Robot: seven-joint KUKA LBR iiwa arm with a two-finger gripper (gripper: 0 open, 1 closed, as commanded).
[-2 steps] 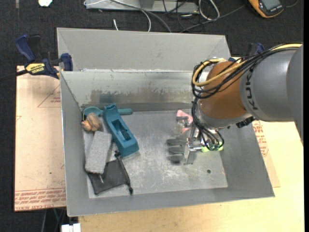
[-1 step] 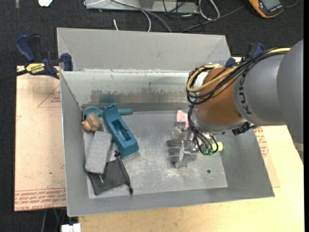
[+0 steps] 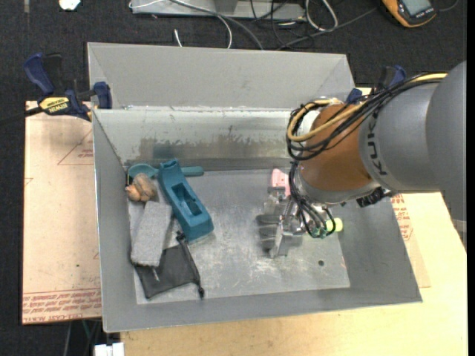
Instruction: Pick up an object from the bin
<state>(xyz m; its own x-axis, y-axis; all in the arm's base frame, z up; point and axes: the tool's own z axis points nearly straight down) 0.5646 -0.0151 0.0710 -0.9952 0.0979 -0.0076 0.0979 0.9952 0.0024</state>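
Pink piece point(image 3: 278, 178) right of frame centre, just above claw point(image 3: 276, 236). Claw low over bin floor point(image 3: 230, 258); opening impossible to tell.

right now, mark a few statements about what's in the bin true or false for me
1. The teal plastic thing lies in the left part of the bin. True.
2. The grey foam block lies on the right, under the arm. False: it lies on the left, beside the teal plastic thing.
3. A small pink thing lies near the back wall, close to the arm. True.
4. The black thing lies against the back wall. False: it lies at the front left, by the grey foam block.
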